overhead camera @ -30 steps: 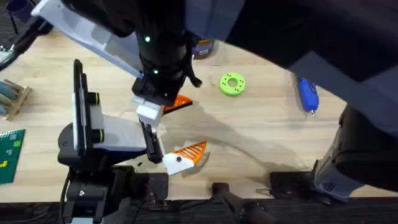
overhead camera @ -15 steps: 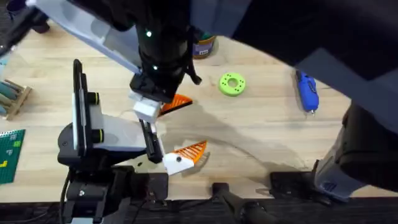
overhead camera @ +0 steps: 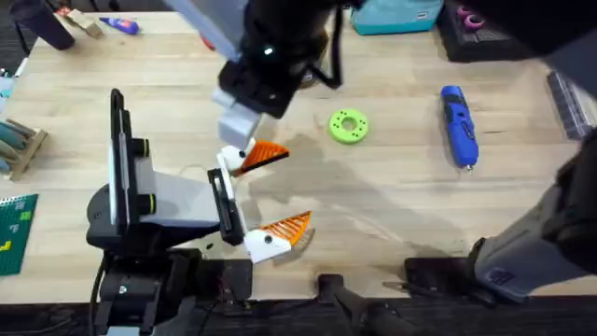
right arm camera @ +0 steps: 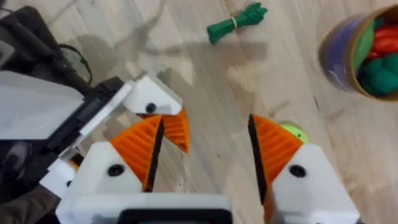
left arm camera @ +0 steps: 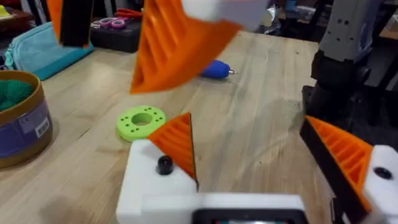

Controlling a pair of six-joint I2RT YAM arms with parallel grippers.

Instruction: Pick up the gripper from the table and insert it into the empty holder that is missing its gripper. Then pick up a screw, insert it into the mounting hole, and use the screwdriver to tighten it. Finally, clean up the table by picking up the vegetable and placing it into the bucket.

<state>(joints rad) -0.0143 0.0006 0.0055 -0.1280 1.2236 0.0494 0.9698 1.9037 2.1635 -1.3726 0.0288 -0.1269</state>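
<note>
My left gripper is held open above the table. Its far finger is the white holder, and the orange ribbed gripper sits in it. A black screw head shows on the holder's face. My right gripper hangs open above the holder, with nothing between its fingers. The blue screwdriver lies at the right. The dark-green vegetable lies on the wood near the bucket, which holds red and green pieces. The screw is in the holder.
A green ring lies just beyond the left gripper. A teal case and a dark cup stand along the far edge. A wooden rack and a green board are at the left.
My right gripper has lifted off the orange gripper and drawn back toward the far side. The orange gripper stays in the holder, and the left arm has not moved.
</note>
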